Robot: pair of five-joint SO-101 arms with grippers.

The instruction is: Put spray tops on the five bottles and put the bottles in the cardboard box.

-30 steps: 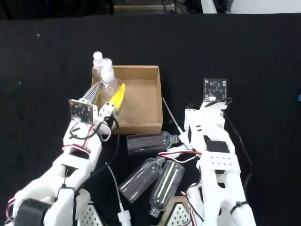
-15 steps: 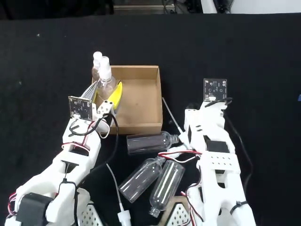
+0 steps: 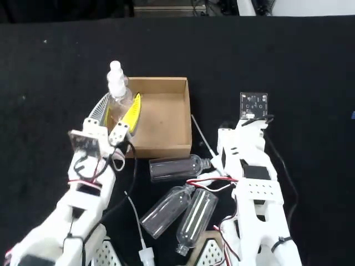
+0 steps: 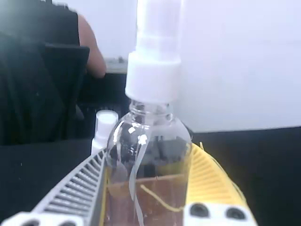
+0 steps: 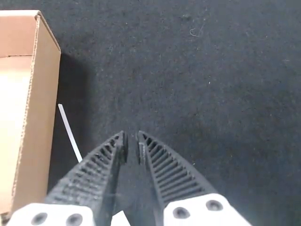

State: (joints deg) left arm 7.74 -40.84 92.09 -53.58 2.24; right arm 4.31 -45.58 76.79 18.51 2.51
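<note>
capped bottle (image 4: 148, 160) in left gripper (image 3: 121, 104)

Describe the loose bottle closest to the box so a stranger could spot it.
Start at the cardboard box. Just outside its wall nearest the arms lies the bottle, on its side. It runs parallel to that wall, while two bottles farther off lie slanted.

Left end effector (image 4: 149, 153) with a clear bottle (image 4: 150, 188) clamped upright between its ribbed grey finger (image 4: 75, 193) and yellow finger (image 4: 211, 183). A white spray top (image 4: 154, 61) sits on the bottle's neck. A second spray top (image 4: 104, 126) stands just behind the grey finger. The black tabletop (image 4: 42, 165) runs back to a white wall (image 4: 244, 61).
</note>
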